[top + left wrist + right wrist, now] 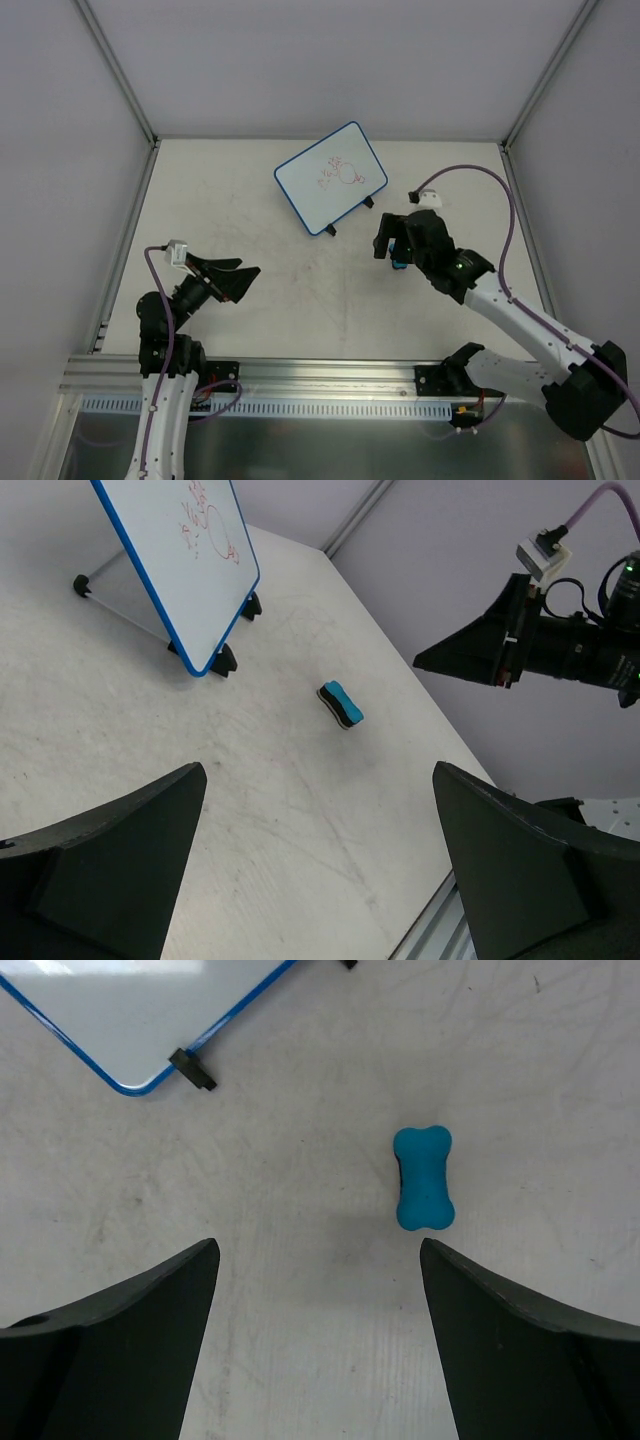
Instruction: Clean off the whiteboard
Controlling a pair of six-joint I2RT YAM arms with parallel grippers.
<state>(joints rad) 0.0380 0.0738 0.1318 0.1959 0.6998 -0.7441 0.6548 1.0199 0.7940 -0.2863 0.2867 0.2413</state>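
A: Status, L to R?
B: My left gripper point(244, 281): jaws wide apart, holding nothing. Mid: whiteboard point(330, 178) stands at the back, red scribbles on it — nothing wiped yet. My right gripper point(318, 1248): jaws apart, empty, over the eraser point(424, 1177).
A: Left to do?
B: Grab eraser, wipe — i.e. everything.

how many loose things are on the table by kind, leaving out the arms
whiteboard: 1
blue eraser: 1
total: 2
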